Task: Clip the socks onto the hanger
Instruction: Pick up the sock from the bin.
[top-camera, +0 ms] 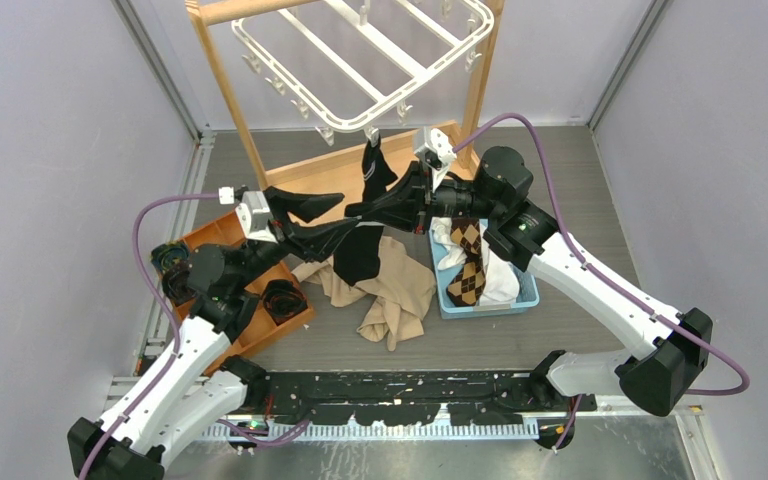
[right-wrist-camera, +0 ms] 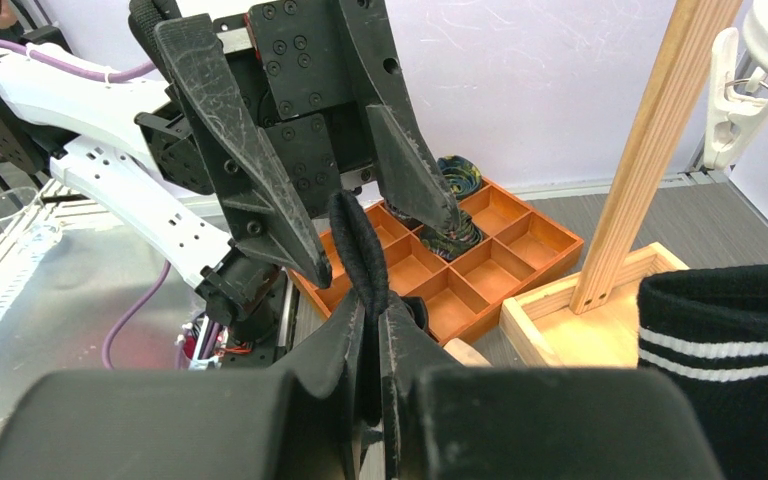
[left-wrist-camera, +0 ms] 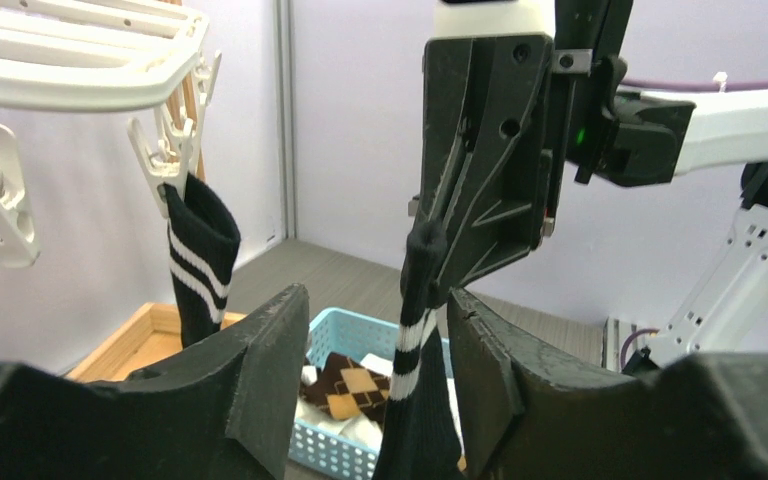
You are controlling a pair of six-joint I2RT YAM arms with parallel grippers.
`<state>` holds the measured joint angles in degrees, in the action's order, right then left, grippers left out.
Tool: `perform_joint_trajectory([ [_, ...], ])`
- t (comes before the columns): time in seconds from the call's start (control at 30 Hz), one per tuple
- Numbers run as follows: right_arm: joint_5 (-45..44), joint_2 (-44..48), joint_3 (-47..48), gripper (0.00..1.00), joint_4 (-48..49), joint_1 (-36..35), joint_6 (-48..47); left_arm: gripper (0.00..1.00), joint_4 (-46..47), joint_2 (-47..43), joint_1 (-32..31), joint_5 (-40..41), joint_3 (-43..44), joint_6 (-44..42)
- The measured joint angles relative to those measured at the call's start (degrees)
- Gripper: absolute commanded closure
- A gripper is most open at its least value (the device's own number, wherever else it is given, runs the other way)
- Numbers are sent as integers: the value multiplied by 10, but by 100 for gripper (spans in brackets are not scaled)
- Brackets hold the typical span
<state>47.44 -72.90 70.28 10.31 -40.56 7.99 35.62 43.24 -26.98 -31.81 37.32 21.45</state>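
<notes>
basket (top-camera: 532, 292) holding argyle sock (top-camera: 470, 266), orange tray (top-camera: 216, 232), perhaps rolled socks (top-camera: 282, 300) inside

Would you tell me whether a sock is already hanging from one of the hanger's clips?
Yes, a black striped sock hangs from a clip on the hanger.

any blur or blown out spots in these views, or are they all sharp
Top external: evenly lit and sharp. Left wrist: the left gripper's fingers are soft along the bottom edge, and the white hanger is nearly washed out. Right wrist: the right gripper's fingers blur up close, while the orange tray is crisp.
</notes>
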Motion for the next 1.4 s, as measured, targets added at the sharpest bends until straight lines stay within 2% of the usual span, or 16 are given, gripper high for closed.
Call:
perform_joint_trajectory([
  [0.47, 0, 0, 0, 99, 5, 0, 7, 64, 50, 30, 0, -4, 0, 38],
  [0.7, 0, 0, -1, 99, 13, 0, 10, 97, 69, 42, 0, -19, 0, 52],
  [0.8, -1, 0, -2, 97, 13, 0, 10, 100, 74, 44, 0, -25, 0, 56],
  [0.87, -2, 0, -3, 89, 15, 0, 10, 100, 75, 44, 0, -26, 0, 55],
  [1.07, -26, 3, -12, 43, 10, 2, 3, 100, 73, 43, 0, -26, -1, 51],
  [1.2, -41, 30, -42, 36, 5, 30, -8, 100, 68, 35, 0, -20, -9, 44],
  [1.4, -26, 67, -69, 25, 35, 170, 6, 100, 65, 33, 0, -18, -12, 35],
])
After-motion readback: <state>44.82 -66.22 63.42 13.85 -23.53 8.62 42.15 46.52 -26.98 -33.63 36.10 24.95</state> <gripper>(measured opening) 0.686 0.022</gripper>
